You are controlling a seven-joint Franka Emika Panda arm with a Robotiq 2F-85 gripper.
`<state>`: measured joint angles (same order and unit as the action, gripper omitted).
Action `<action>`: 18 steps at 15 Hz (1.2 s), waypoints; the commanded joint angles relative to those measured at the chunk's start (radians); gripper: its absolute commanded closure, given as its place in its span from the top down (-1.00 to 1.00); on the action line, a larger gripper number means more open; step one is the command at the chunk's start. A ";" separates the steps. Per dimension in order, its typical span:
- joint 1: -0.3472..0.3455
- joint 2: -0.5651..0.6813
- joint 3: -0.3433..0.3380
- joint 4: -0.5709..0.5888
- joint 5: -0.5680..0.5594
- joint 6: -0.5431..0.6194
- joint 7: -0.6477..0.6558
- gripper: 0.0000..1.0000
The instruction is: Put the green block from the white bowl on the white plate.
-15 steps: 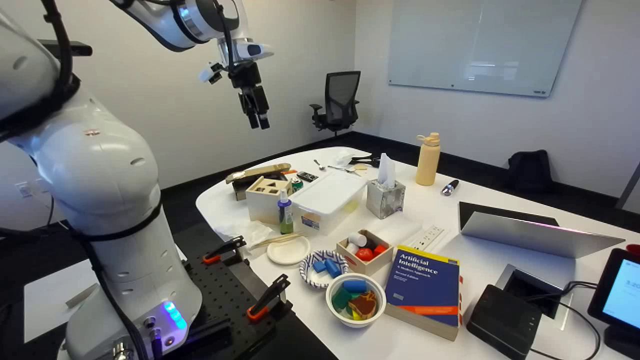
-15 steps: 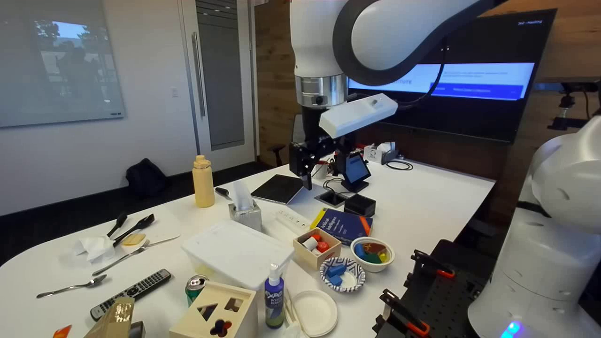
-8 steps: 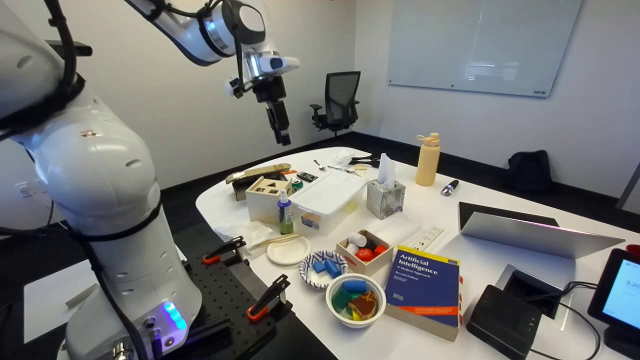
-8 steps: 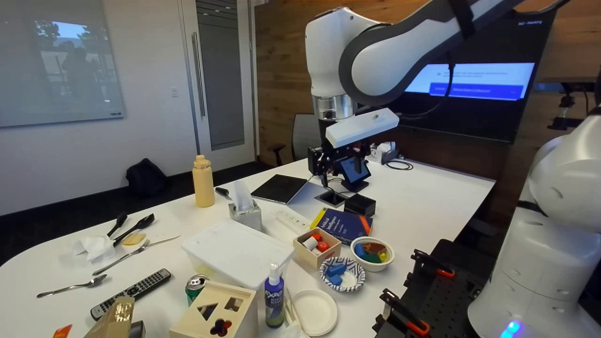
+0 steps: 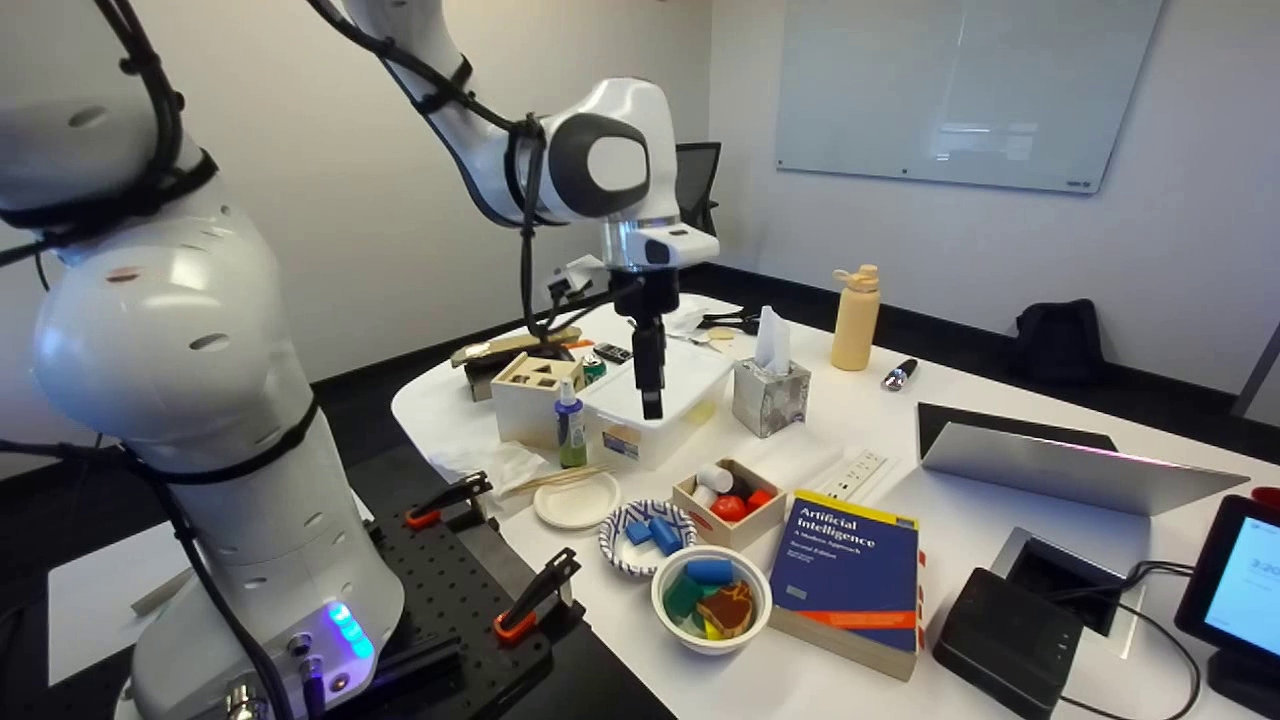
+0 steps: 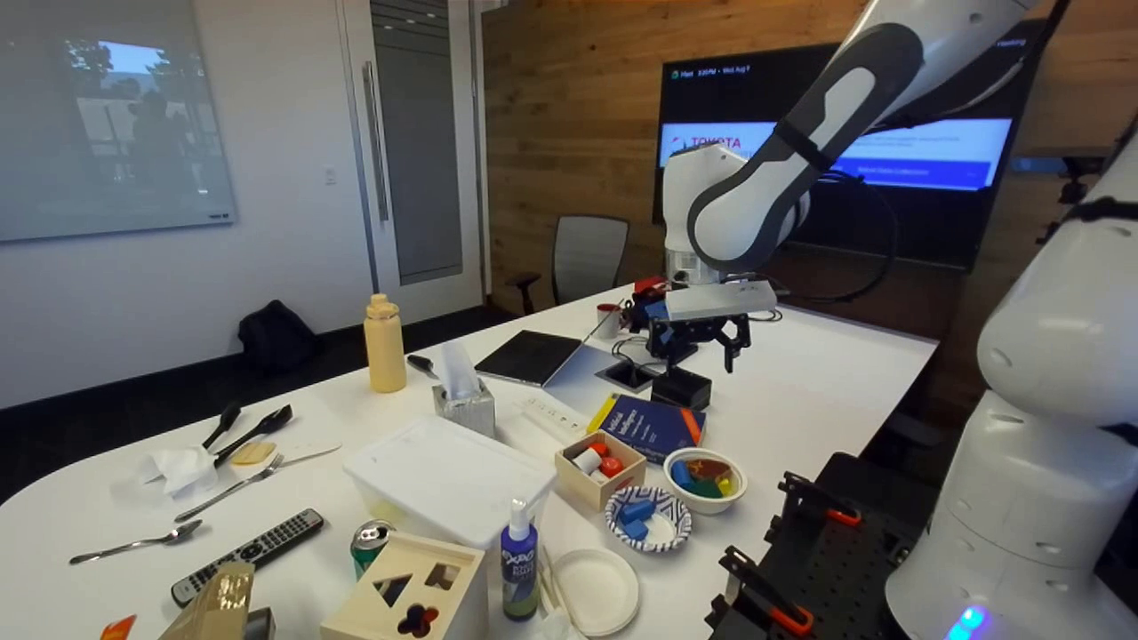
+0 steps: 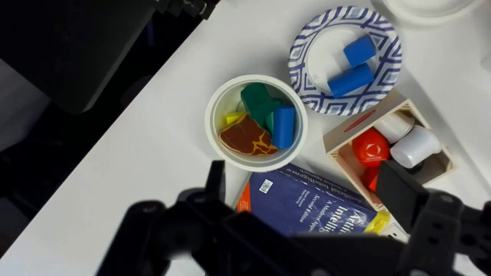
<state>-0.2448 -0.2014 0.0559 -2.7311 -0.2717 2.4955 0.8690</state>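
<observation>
Gripper [image 7: 301, 166]: released; its fingers are spread well apart in the wrist view, with nothing held between them.
Green block [image 7: 256, 99]: seen in the white bowl [image 7: 210, 132], at twelve o'clock in the wrist view, with a blue cylinder [image 7: 284, 126] at three and a brown piece [image 7: 245, 137] at six.
Block's handling: judged light, stiff and hard to break, its seemingly smooth faces perhaps a little slippery.
Best hold: to be taken on the nine and three o'clock sides, where room seems to be left; the bowl's wall is close at twelve.
Arm [image 5: 580, 150]: extended over the table [image 5: 780, 685], gripper pointed downward and well above it; in the wrist view, the bowl is placed toward half past ten from the fingertip gap.
White plate [image 5: 577, 500]: found near ten o'clock from the bowl in an exterior view.
</observation>
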 commanded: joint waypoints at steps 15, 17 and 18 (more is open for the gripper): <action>0.079 0.644 -0.233 0.200 0.146 0.289 -0.211 1.00; 0.048 0.677 -0.208 0.219 0.251 0.266 -0.349 1.00; 0.052 0.694 -0.214 0.233 0.285 0.252 -0.395 1.00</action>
<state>-0.1629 0.4476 -0.1823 -2.5405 -0.0859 2.7819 0.6163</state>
